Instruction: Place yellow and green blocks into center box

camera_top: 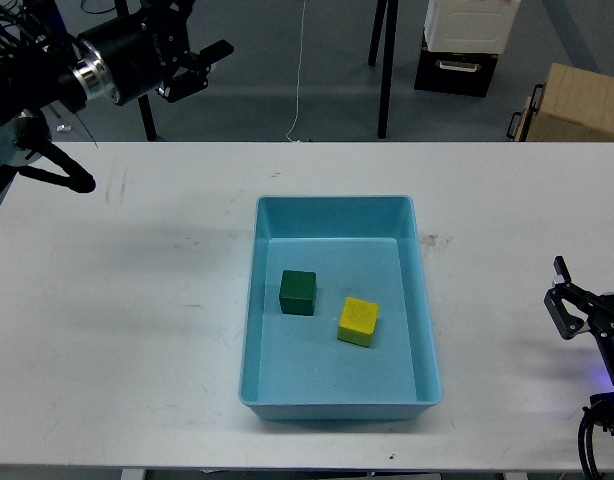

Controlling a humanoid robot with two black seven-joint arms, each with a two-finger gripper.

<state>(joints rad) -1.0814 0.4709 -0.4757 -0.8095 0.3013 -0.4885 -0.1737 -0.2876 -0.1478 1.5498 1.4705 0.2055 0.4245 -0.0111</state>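
Since both cubes already sit on the floor of the blue tray (335, 206), the task reads as done, or all but done.

- Green block (298, 292): flat on the tray floor, toward the tray's left wall, roughly mid-length. Not touching the wall.
- Yellow block (358, 321): flat on the floor just right of the green one and a bit nearer the tray's front wall, turned slightly off square. Narrow gap between the two, no contact that I can see.
- Tray: about mid-table, long axis running front to back, closer to the table's (107, 330) front edge than its back edge.

Arms:
- Left gripper (195, 68): held high past the table's back-left corner, over the floor, well apart from the tray. Fingers stand apart, nothing between them. Looks like a retracted pose, still mid-move rather than parked.
- Right gripper (565, 292): low at the table's right edge, near the front-right corner, also well clear of the tray. Seen small and dark, so I cannot tell whether its fingers are apart or together. Nothing visibly held.

Background only: white bin on a black crate (457, 72) and a cardboard box (577, 105) on the floor beyond the back edge. Not part of the job.

Judgement: both blocks rest stable, so no regrasp needed. Only risk is an arm clipping the tray on its way home.
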